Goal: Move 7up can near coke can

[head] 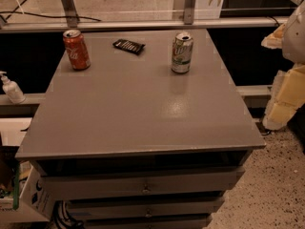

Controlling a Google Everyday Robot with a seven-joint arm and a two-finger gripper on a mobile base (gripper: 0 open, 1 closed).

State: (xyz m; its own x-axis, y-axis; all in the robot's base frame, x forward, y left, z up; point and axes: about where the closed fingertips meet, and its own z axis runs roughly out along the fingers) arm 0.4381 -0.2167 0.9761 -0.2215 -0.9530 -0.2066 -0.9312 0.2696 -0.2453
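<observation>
The 7up can, pale green and silver-white, stands upright at the back right of the grey cabinet top. The coke can, red with white script, stands upright at the back left, well apart from it. My gripper shows as white and pale yellow parts at the right edge of the view. It is off the table's right side, far from both cans, and holds nothing that I can see.
A small dark flat packet lies between the cans near the back edge. A metal rail runs behind the cabinet. A white pump bottle stands on a ledge at the left. Drawers are below the front edge.
</observation>
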